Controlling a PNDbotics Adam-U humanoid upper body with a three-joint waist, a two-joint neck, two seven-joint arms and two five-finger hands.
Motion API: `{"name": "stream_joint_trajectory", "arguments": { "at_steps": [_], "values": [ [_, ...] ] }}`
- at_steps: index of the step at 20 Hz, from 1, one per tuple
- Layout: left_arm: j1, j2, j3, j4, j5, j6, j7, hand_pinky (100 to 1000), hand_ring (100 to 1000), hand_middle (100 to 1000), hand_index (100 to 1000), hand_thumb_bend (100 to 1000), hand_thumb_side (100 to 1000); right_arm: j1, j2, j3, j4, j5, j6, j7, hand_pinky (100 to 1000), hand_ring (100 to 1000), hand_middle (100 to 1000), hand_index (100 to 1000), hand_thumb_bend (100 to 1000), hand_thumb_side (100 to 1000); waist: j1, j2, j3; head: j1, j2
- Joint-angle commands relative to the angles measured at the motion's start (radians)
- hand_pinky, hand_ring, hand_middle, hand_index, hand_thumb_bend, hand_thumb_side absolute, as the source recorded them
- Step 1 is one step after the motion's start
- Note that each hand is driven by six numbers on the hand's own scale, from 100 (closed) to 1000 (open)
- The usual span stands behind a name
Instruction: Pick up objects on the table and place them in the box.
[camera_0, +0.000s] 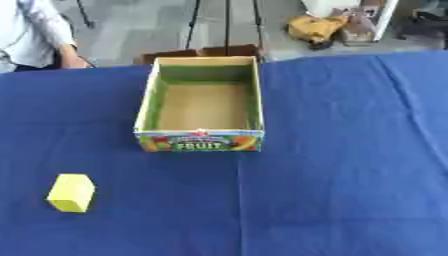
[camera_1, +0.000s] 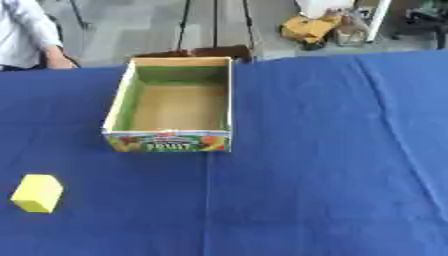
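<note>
Sitting near the far middle of the blue tablecloth (camera_0: 350, 150), the open cardboard fruit box (camera_0: 200, 141) shows a bare brown floor, green inner walls and a printed fruit panel on its near side. A yellow block (camera_0: 71, 192) lies well apart from it, toward the near left. Neither robot hand appears in either view, so their state cannot be told.
</note>
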Motion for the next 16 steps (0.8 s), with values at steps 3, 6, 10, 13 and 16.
{"name": "stream_joint_trajectory", "arguments": {
  "at_steps": [3,6,10,13,16],
  "values": [
    [-0.005,0.005,0.002,-0.019,0.002,-0.005,-0.001,660,858,818,955,152,1000,-0.008,-0.029,-0.011,-0.018,-0.007,0.004,0.001,673,761,705,816,155,1000,0.014,0.004,0.001,-0.002,-0.013],
    [-0.005,0.005,0.002,-0.019,0.003,-0.006,-0.001,660,858,818,955,152,1000,-0.008,-0.029,-0.011,-0.018,-0.008,0.004,0.002,674,761,704,817,157,1000,0.014,0.005,0.001,-0.001,-0.014],
    [0.006,0.035,0.009,-0.019,-0.008,-0.002,0.001,664,860,822,959,154,1000,-0.008,-0.029,-0.012,-0.018,-0.009,0.004,0.003,674,762,704,817,157,1000,0.015,0.004,0.000,0.002,-0.011],
    [0.025,0.142,0.027,-0.019,-0.055,0.016,0.007,674,864,828,966,150,1000,-0.005,-0.033,-0.010,-0.018,-0.010,0.005,0.005,674,762,704,817,155,1000,0.020,-0.002,-0.001,0.007,-0.005],
    [0.040,0.257,0.024,-0.019,-0.103,0.032,0.008,682,868,833,974,136,1000,-0.004,-0.033,-0.007,-0.018,-0.014,0.007,0.008,674,762,704,817,152,1000,0.024,-0.007,-0.003,0.008,0.010]
  ]
}}
